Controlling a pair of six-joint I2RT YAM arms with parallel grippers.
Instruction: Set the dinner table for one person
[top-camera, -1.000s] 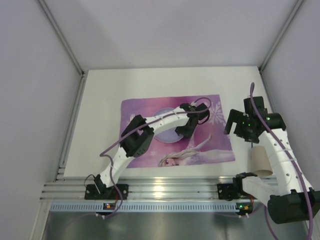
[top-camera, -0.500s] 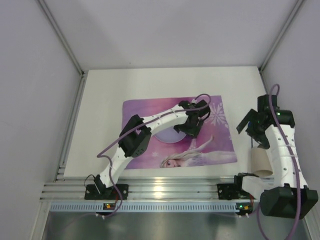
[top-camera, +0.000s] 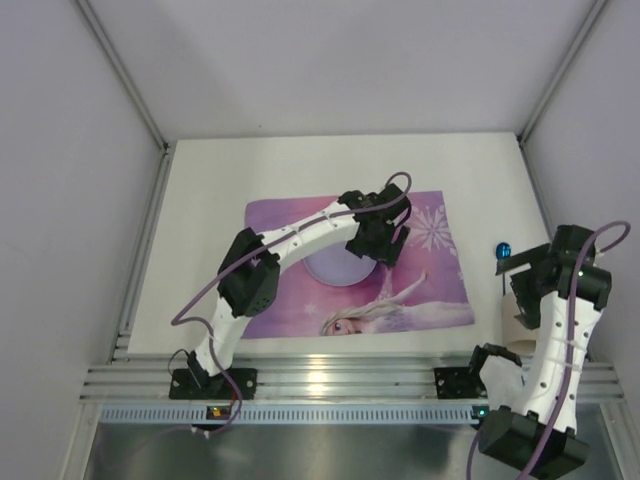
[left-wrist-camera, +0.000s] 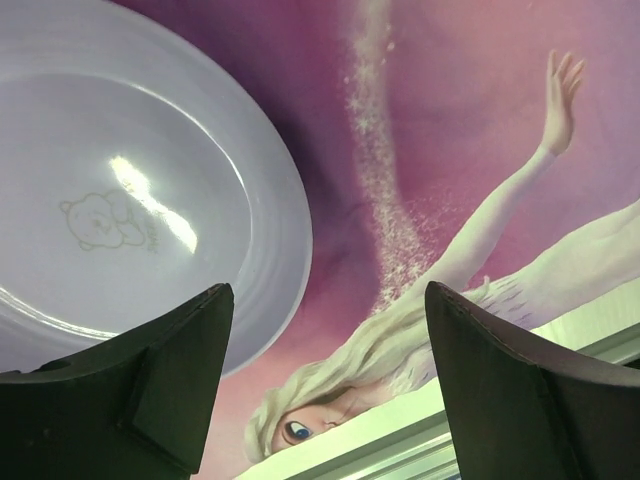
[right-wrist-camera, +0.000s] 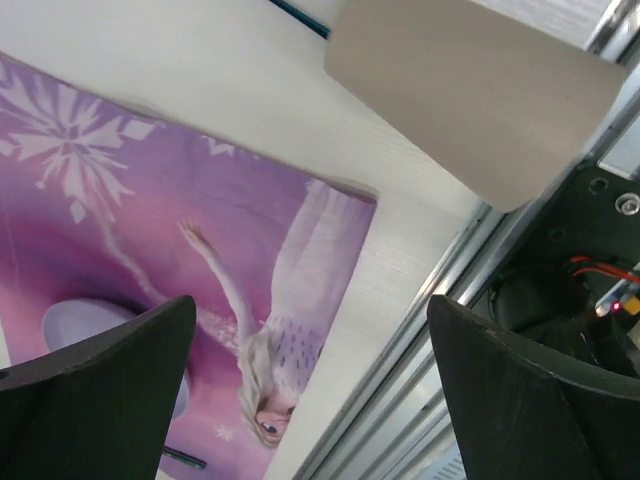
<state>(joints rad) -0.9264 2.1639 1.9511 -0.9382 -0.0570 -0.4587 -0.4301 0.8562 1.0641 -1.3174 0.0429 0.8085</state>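
The white dinner table (top-camera: 215, 215) carries a purple princess placemat (top-camera: 440, 285) with a lavender plate (top-camera: 332, 270) on it. My left gripper (top-camera: 385, 245) hangs open and empty just above the mat, at the plate's right rim. In the left wrist view the plate (left-wrist-camera: 120, 200) lies to the left of the gripper (left-wrist-camera: 330, 400). My right gripper (top-camera: 522, 292) is open and empty at the table's right side, above a beige cup (top-camera: 516, 328). The right wrist view shows the cup (right-wrist-camera: 480, 90) and the mat (right-wrist-camera: 150, 230) beyond the gripper (right-wrist-camera: 310, 400).
A thin dark utensil with a blue end (top-camera: 502, 249) lies on the table beyond the cup. An aluminium rail (top-camera: 330, 378) runs along the near edge. Grey walls and frame posts close in the left, right and far sides.
My right arm has swung right and back toward the near edge, uncovering the blue-tipped utensil. My left gripper has shifted slightly away from the plate's middle toward its far right rim.
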